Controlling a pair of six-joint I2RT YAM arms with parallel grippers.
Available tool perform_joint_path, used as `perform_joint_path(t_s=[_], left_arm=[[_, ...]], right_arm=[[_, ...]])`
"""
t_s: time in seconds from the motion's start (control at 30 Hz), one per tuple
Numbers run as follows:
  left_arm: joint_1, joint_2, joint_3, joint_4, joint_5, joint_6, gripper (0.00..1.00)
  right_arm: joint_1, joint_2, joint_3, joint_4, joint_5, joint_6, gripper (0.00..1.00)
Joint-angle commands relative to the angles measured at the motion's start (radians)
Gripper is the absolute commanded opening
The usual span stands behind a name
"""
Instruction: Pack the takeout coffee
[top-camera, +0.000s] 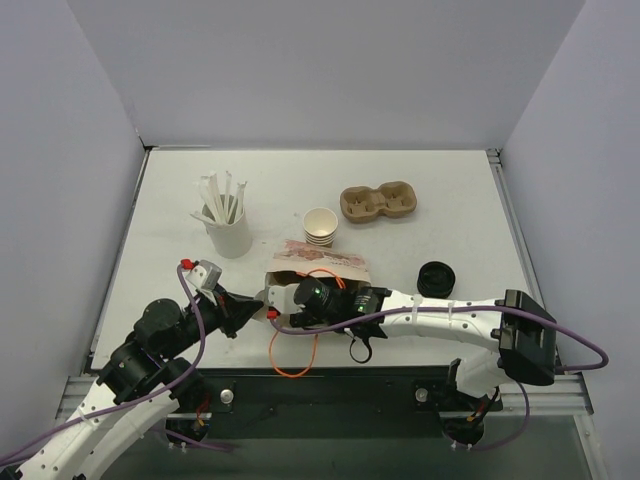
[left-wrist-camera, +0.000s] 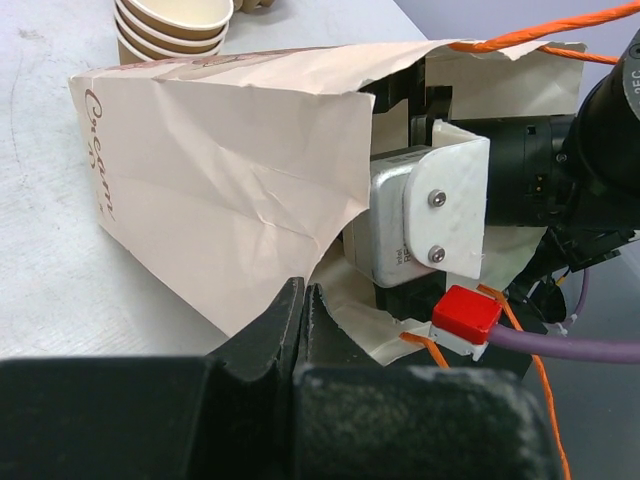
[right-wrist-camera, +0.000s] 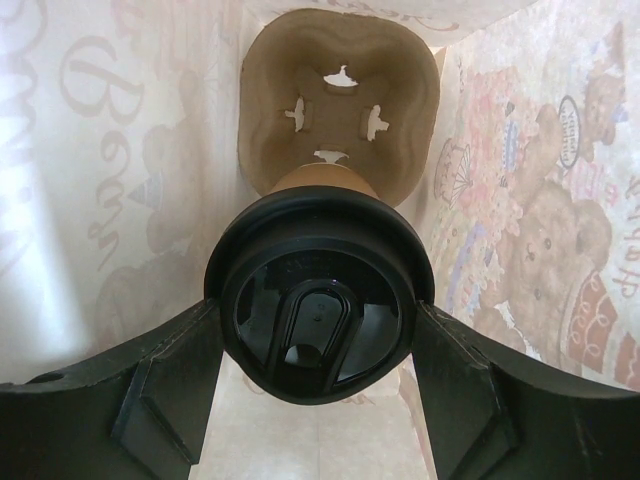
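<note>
Evidently my left gripper (left-wrist-camera: 303, 310) was pinched shut on the paper bag (left-wrist-camera: 220, 170) to keep its mouth wide, while my right gripper (right-wrist-camera: 317, 335), jaws spread around the takeout coffee (right-wrist-camera: 318, 262), held it inside, with the carrier tray (right-wrist-camera: 340, 100) just ahead.

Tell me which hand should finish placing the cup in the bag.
Right. The right hand grips the lidded cup inside the bag, the carrier just beyond; the left hand is shut on the bag's edge.
</note>
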Motion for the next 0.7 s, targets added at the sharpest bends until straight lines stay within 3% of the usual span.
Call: perform_joint_path(t_s=[0.0,0.3,0.67], left_arm=[[0.004,-0.006,0.029,0.033,0.004,-0.016,0.0],[0.003,-0.009,0.012,0.059,-0.008,-0.008,0.0],[0.003,0.015,-0.015,0.138,0.049,0.018,0.0]], right_arm=[[-0.021,-0.014,0.018,-0.012,0.036,-0.002,0.4],[-0.036,-0.157,-0.042,-0.106,-0.036,-0.032,0.4],[-0.042,-0.18,-0.08,-0.166,-0.022,-0.072,0.4]])
